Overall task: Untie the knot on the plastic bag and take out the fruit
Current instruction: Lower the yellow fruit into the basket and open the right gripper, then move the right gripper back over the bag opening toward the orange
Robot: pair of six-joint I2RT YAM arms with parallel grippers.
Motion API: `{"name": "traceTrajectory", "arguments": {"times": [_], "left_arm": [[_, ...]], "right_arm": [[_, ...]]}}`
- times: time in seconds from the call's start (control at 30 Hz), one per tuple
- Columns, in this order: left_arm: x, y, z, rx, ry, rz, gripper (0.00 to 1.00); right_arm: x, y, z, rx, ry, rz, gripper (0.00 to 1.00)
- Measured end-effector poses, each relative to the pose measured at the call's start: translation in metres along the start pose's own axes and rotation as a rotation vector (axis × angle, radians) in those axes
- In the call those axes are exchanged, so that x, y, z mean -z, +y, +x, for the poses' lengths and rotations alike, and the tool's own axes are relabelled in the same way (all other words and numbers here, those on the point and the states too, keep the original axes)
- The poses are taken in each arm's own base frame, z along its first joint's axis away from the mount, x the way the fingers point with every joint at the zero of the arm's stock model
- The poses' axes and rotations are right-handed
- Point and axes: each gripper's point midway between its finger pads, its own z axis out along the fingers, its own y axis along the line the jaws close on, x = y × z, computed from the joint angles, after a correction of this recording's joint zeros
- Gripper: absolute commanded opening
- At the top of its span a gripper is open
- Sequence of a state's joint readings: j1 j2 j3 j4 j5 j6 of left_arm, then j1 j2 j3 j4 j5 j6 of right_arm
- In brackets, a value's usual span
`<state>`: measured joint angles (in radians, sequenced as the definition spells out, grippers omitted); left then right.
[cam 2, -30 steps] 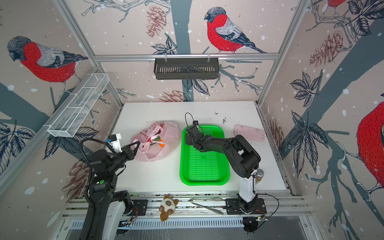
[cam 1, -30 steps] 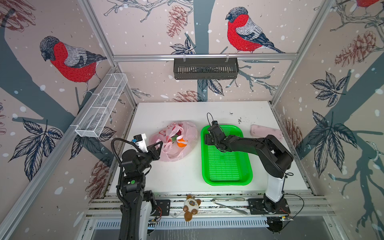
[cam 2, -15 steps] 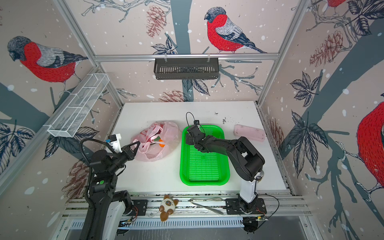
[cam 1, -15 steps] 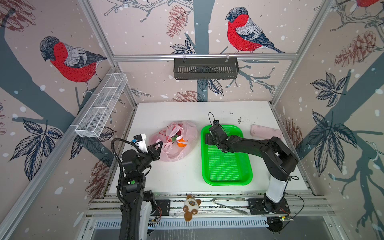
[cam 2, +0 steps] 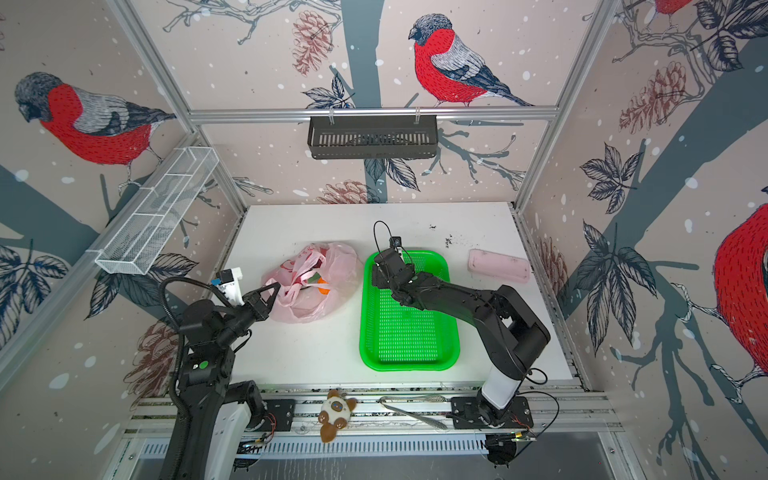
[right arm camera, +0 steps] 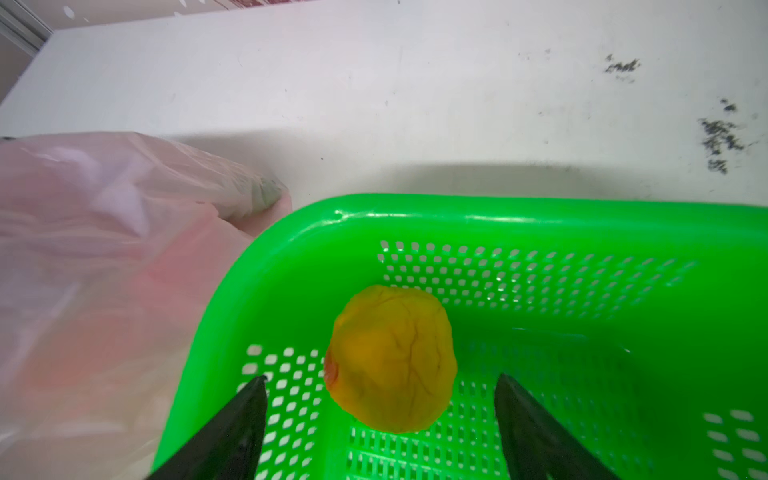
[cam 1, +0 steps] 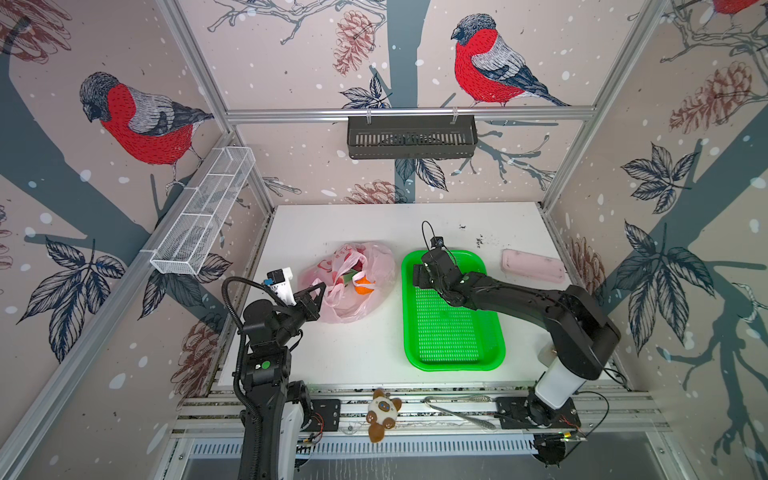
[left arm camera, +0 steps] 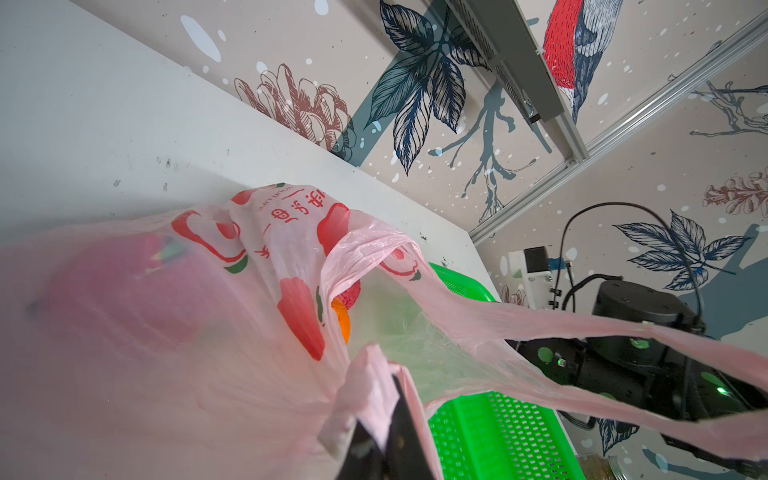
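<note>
We see the plastic bag lying on the white table, just left of the green tray. In the right wrist view its film seems to rest against the outer wall of the tray. The bag's mouth gapes towards the front. In both top views an orange ball shows inside the bag, beside something green. The left wrist view adds a bumpy red piece just above the orange one and a blurred magenta shape behind the film. The left gripper sits at the near left edge of the bag. Its jaws are pressed together on a fold of the pink film, which bunches around the black fingers. A loose handle strip stretches away from the mouth, crossing in front of the tray only in the left wrist view. The right gripper reaches over the far left corner of the tray. Seen from its wrist, the gripper has its jaws spread wide to either side of a yellow ball. There is a clear gap on each side, so it holds nothing. The ball rests on the tray's perforated floor close to that corner; the top views hide it under the gripper. A flat pink case lies on the table to the right of the tray, well apart from the left arm but close behind the right one.
</note>
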<state>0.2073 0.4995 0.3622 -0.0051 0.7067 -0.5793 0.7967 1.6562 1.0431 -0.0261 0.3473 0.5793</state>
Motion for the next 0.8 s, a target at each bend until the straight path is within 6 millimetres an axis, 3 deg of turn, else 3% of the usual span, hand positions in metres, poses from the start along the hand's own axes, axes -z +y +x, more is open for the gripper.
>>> {"name": "traceTrajectory", "arguments": {"times": [0.3, 0.47, 0.63, 0.8], "left_arm": [[0.000, 0.000, 0.000, 0.000, 0.000, 0.000, 0.00], [0.000, -0.001, 0.000, -0.003, -0.004, 0.002, 0.00], [0.001, -0.003, -0.003, -0.013, -0.014, 0.009, 0.00], [0.001, -0.003, -0.003, -0.014, -0.014, 0.009, 0.00]], "right_arm": [[0.082, 0.033, -0.021, 0.056, -0.107, -0.057, 0.77], [0.127, 0.066, -0.021, 0.127, -0.147, -0.157, 0.69], [0.158, 0.101, 0.001, 0.216, -0.133, -0.251, 0.50], [0.170, 0.134, 0.029, 0.293, -0.097, -0.312, 0.37]]}}
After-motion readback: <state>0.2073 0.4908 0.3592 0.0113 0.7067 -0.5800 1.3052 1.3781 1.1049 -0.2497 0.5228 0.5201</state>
